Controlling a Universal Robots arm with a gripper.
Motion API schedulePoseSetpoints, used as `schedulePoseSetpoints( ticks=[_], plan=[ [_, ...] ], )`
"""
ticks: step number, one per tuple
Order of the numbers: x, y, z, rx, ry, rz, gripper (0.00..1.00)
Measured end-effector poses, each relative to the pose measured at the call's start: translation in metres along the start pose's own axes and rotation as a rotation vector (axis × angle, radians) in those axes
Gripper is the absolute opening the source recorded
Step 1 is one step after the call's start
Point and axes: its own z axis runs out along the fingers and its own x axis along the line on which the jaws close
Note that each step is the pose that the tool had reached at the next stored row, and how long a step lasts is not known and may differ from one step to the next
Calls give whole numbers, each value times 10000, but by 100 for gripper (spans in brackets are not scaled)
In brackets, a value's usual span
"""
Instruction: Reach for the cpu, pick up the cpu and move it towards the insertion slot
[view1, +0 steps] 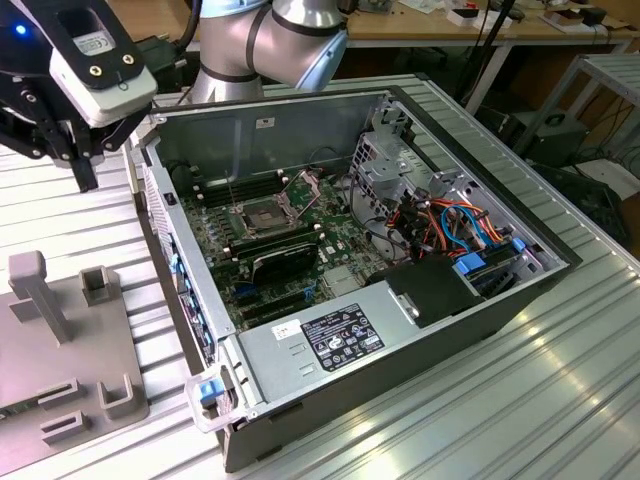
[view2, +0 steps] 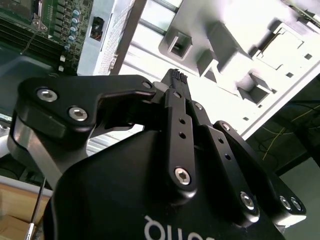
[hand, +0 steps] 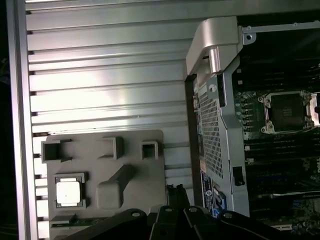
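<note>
Exterior view: gripper (view1: 86, 178) empty, over the bench (view1: 560, 400) beside the case (view1: 330, 345), well apart from the slot (view1: 262, 214); step judged: reach, cpu not yet met.
Second wrist view: fingers (view2: 177, 107) pressed together, nothing between; a pick would call for parting them first.
First wrist view: cpu (hand: 69, 192), pale flat square, seated in a recess of the plate (hand: 135, 165), untouched; gripper near the plate's edge.

Power supply label (view1: 341, 338), print not legible
</note>
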Motion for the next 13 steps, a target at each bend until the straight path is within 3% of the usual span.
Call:
schedulePoseSetpoints(
  ticks=[13],
  plan=[
    [250, -199, -11, 1, 1, 1, 11]
  ],
)
